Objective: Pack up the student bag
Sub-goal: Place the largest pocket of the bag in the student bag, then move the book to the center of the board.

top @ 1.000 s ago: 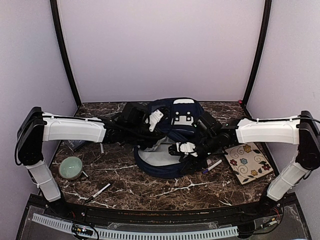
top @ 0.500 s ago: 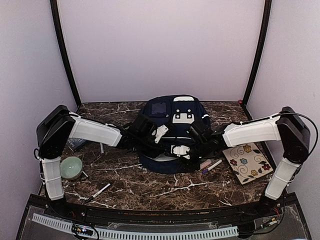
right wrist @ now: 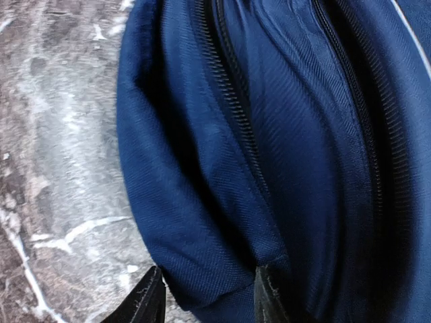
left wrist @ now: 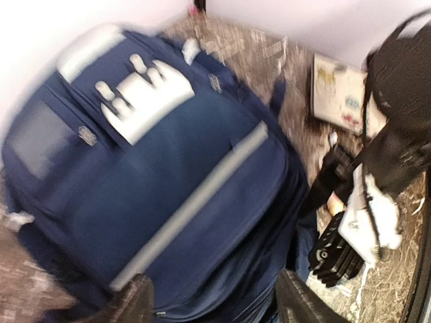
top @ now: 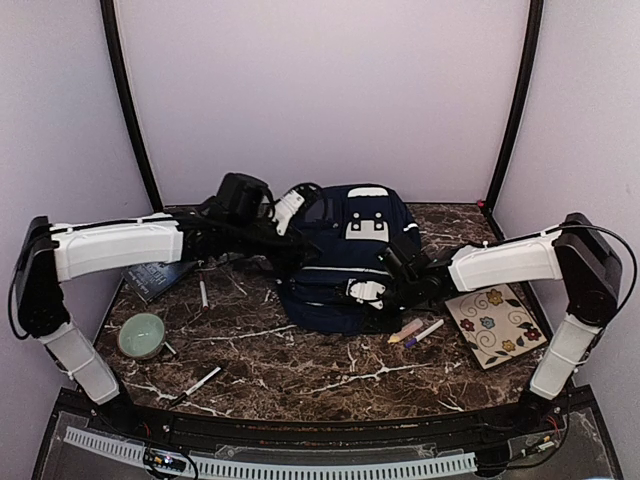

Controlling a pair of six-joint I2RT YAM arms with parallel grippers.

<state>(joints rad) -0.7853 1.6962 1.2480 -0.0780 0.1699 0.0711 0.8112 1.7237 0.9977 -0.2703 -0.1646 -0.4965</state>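
The student bag, navy with white trim and patches, lies mid-table with its front up and its mouth folded shut. My left gripper hovers by the bag's back-left top, its jaws wide apart. In the blurred left wrist view the bag lies below, and the left gripper holds nothing. My right gripper is at the bag's near edge. In the right wrist view a fold of the bag's rim fills the gap of the right gripper, with both fingers against the cloth.
A green bowl sits front left, with a dark booklet and a white pen behind it. Another pen lies near the front. A floral notebook and loose markers lie right of the bag.
The bag's open mouth, grey lining showing a second ago, has dropped shut. My left gripper let go, opened wide and pulled up and back to the left. The right gripper stayed on the near rim.
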